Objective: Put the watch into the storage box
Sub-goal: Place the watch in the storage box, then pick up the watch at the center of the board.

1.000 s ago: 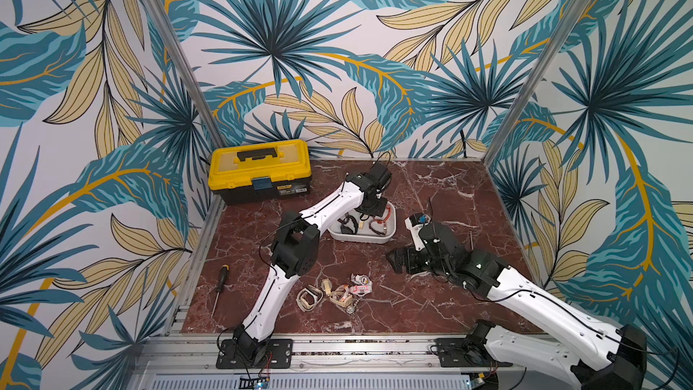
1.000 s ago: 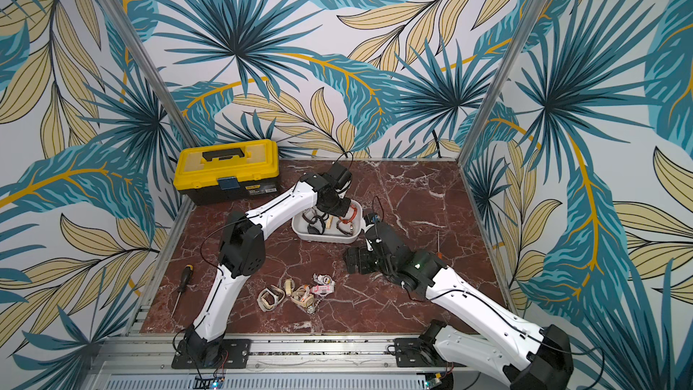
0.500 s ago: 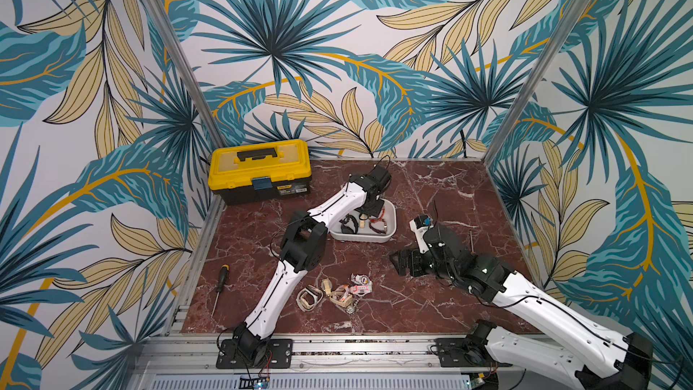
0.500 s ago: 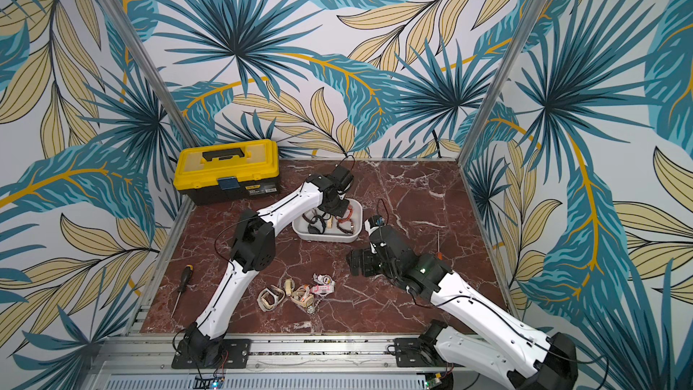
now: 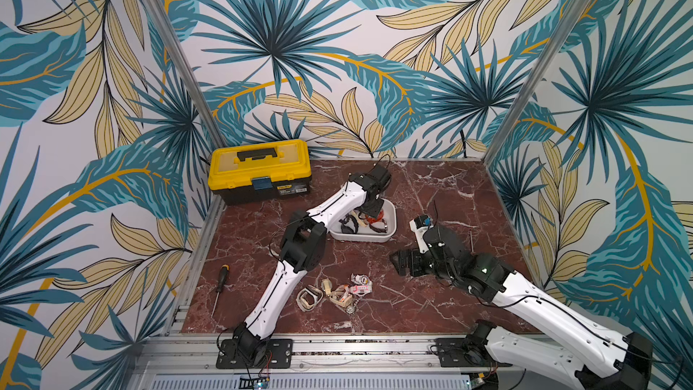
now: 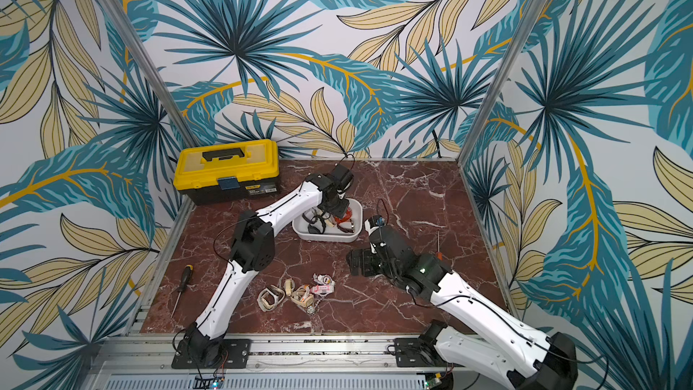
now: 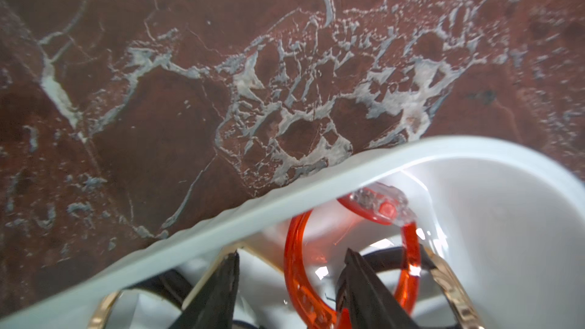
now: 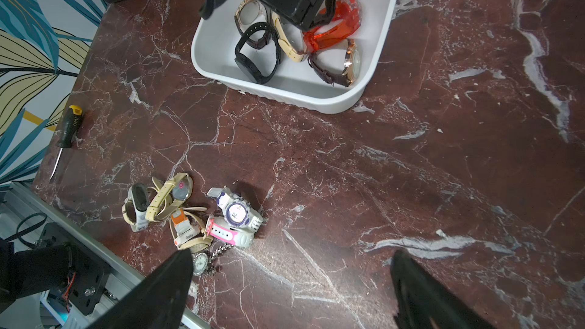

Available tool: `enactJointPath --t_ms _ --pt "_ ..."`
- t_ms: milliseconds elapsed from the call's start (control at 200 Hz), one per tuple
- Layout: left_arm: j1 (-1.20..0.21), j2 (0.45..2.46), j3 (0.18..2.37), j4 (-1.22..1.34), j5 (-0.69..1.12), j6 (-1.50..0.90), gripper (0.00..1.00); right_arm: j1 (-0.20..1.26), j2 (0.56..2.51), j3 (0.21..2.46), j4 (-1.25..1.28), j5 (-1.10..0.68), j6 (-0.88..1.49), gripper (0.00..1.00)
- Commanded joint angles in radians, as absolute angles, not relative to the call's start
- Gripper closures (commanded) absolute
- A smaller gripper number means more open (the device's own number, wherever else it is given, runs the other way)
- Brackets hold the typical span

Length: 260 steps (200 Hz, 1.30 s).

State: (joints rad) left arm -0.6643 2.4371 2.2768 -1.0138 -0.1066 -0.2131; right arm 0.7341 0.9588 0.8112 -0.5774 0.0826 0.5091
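The white storage box [image 5: 360,237] [image 6: 326,236] [image 8: 285,96] stands mid-table and holds several watches. My left gripper [image 5: 373,210] [image 6: 337,211] [image 7: 292,252] reaches down into it, open. An orange see-through watch [image 7: 380,207] [image 8: 335,33] [image 5: 376,216] lies in the box, its strap loose between the parted fingers. Several more watches [image 5: 337,292] [image 6: 300,290] [image 8: 202,216] lie heaped near the table's front. My right gripper [image 5: 398,261] [image 6: 354,260] [image 8: 292,255] hovers well above the table to the right of that heap, open and empty.
A black toolbox with a yellow lid [image 5: 260,170] [image 6: 227,170] sits shut at the back left. A screwdriver [image 5: 221,279] [image 6: 183,279] [image 8: 68,128] lies near the left edge. A thin rod-like tool [image 6: 438,245] lies at the right. Patterned walls close in three sides.
My left gripper has gone from shut to open inside the storage box, letting go of the orange watch. The right arm has hardly moved.
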Motion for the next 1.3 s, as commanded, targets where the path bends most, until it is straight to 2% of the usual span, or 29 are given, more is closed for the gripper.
enactJointPath --t_ms 0,90,200,396,551,701,947,1077,1297 --pt "-0.673 2.279 2.246 -0.983 -0.079 -0.242 0.40 0.731 0.967 0.804 -0.579 0.094 0.520 0.00" --pt "-0.672 2.199 2.196 -0.961 -0.066 -0.269 0.36 0.731 0.972 0.806 -0.571 0.091 0.523 0.00" --pt "-0.672 2.022 2.006 -0.827 -0.010 -0.295 0.27 0.729 0.981 0.813 -0.563 0.080 0.529 0.00" --pt "-0.672 1.557 1.429 -0.446 0.119 -0.370 0.08 0.724 1.034 0.824 -0.517 -0.037 0.556 0.00" --pt "-0.700 1.202 1.034 -0.326 0.133 -0.457 0.01 0.724 1.119 0.809 -0.457 -0.208 0.537 0.02" --pt "-0.786 0.920 0.777 -0.340 0.110 -0.500 0.00 0.736 1.242 0.800 -0.422 -0.325 0.513 0.08" --pt "-0.909 0.630 0.582 -0.409 0.027 -0.568 0.00 0.738 1.391 0.805 -0.320 -0.403 0.441 0.13" --pt "-0.942 0.595 0.555 -0.456 -0.004 -0.593 0.00 0.741 1.451 0.805 -0.293 -0.452 0.424 0.23" --pt "-0.949 0.589 0.530 -0.476 0.004 -0.617 0.00 0.791 1.430 0.757 -0.249 -0.420 0.545 0.28"
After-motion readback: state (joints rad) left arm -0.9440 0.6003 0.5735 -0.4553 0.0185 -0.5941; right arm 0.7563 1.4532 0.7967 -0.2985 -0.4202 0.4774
